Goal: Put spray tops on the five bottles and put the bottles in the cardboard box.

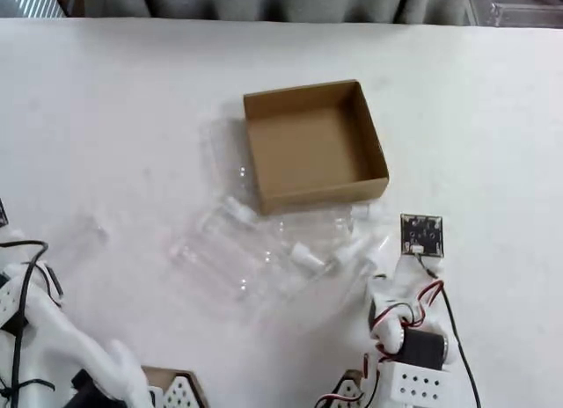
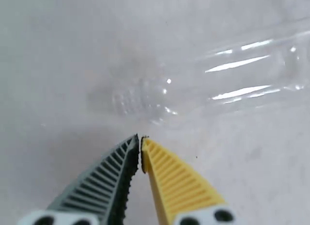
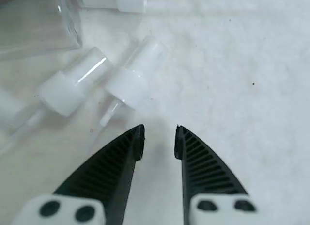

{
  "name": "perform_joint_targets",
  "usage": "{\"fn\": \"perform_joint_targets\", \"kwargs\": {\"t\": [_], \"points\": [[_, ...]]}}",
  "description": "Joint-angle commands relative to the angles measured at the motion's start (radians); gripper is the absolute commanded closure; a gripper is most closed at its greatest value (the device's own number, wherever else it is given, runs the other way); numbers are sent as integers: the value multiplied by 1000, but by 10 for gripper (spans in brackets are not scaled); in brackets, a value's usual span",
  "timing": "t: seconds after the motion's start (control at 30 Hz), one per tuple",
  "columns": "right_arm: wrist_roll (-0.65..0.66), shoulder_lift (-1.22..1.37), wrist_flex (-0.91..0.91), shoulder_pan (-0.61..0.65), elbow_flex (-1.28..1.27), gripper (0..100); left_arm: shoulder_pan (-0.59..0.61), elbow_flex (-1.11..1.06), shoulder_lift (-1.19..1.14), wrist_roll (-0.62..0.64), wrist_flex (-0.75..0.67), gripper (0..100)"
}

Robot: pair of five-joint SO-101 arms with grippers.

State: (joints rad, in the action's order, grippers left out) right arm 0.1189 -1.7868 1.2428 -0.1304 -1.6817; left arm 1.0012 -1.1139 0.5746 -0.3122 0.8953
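Observation:
The cardboard box (image 1: 312,144) stands open and holds nothing at the table's middle. Several clear bottles (image 1: 220,241) lie on their sides in front of it, with white spray tops (image 1: 308,254) loose among them. My left gripper (image 2: 140,137) is shut with nothing in it, its grey and yellow tips just short of the threaded neck of a lying uncapped bottle (image 2: 193,84). My right gripper (image 3: 159,137) is open by a small gap over bare table. Two spray tops (image 3: 133,74) (image 3: 72,87) lie just beyond its tips, and a clear bottle (image 3: 34,26) lies farther off.
The white table (image 1: 475,118) has free room to the right of and behind the box. The right arm's body and wires (image 1: 413,338) sit at the front right, the left arm (image 1: 79,355) at the front left. A clear plastic bin (image 1: 519,8) stands at the far right edge.

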Motion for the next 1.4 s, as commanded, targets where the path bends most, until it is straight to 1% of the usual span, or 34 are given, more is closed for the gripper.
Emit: {"fn": "perform_joint_targets", "kwargs": {"t": [0.0, 0.23, 0.43, 0.6, 0.8, 1.03, 1.17, 1.37], "points": [[9, -12, -16, -16, -9, 915, 5, 109, -108, 28, -8, 976], [9, -12, -16, -16, -9, 915, 12, 281, -397, 28, 0, 976], [9, -12, -16, -16, -9, 915, 19, 425, -542, 32, -3, 976], [9, -12, -16, -16, -9, 915, 48, 568, -596, 155, -5, 976], [9, -12, -16, -16, -9, 915, 45, 687, -680, 236, -5, 976], [9, -12, -16, -16, -9, 915, 42, 867, -863, 322, -5, 976], [9, -12, -16, -16, -9, 915, 42, 990, -969, 397, -3, 976], [9, -12, -16, -16, -9, 915, 22, 1129, -1058, 500, -3, 976]]}}
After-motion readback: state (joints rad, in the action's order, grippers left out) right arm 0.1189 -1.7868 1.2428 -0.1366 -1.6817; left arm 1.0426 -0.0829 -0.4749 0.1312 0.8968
